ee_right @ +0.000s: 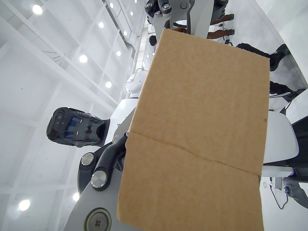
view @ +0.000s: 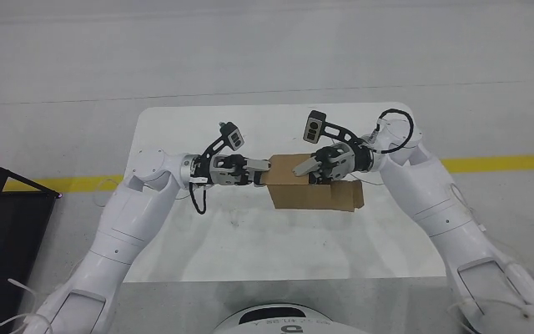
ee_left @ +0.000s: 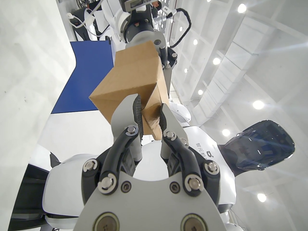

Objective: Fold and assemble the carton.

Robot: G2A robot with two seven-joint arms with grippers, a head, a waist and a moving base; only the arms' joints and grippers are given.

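Left jaws are part open around the carton's (ee_left: 130, 78) end flap, over the tabletop (view: 167, 134); right jaws at its opposite end, cardboard hiding them, grip cannot be told.

The top view looks steeply down from above the arms onto the white rectangular table (view: 167, 134), with the brown cardboard carton (view: 310, 182) small at frame centre. Both wrist cameras look from close range up toward the round white ceiling lights (ee_left: 241, 7). They face each other across the carton, which all three views share.
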